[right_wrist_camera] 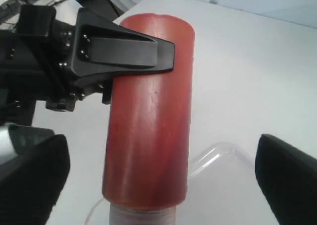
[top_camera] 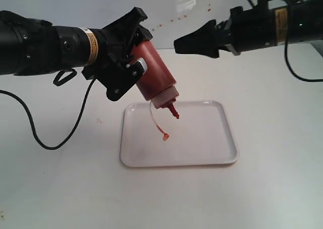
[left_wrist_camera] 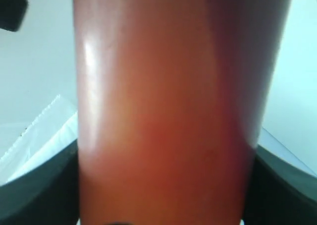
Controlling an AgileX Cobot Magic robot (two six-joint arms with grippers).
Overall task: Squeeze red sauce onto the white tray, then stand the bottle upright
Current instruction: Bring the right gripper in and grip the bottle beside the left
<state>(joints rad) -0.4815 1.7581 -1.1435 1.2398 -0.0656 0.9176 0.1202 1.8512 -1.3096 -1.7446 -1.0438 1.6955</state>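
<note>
My left gripper [top_camera: 132,57] is shut on the bottle [top_camera: 156,70], which is tilted with its red nozzle [top_camera: 174,111] pointing down over the white tray [top_camera: 202,138]. A pale strap curls down from the bottle's neck to a small red dab [top_camera: 164,135] at the tray's surface; I cannot tell if that dab is the red sauce or a cap. In the left wrist view the bottle [left_wrist_camera: 173,111] fills the picture. My right gripper [top_camera: 184,43] hangs open to the right of the bottle. Its dark fingers [right_wrist_camera: 29,180] stand wide on either side of the bottle [right_wrist_camera: 148,126] without touching it.
Faint reddish specks [top_camera: 171,21] mark the white wall behind. A black cable [top_camera: 45,138] hangs in a loop from my left arm, left of the tray. The tray's corner [right_wrist_camera: 223,158] shows below the bottle in the right wrist view.
</note>
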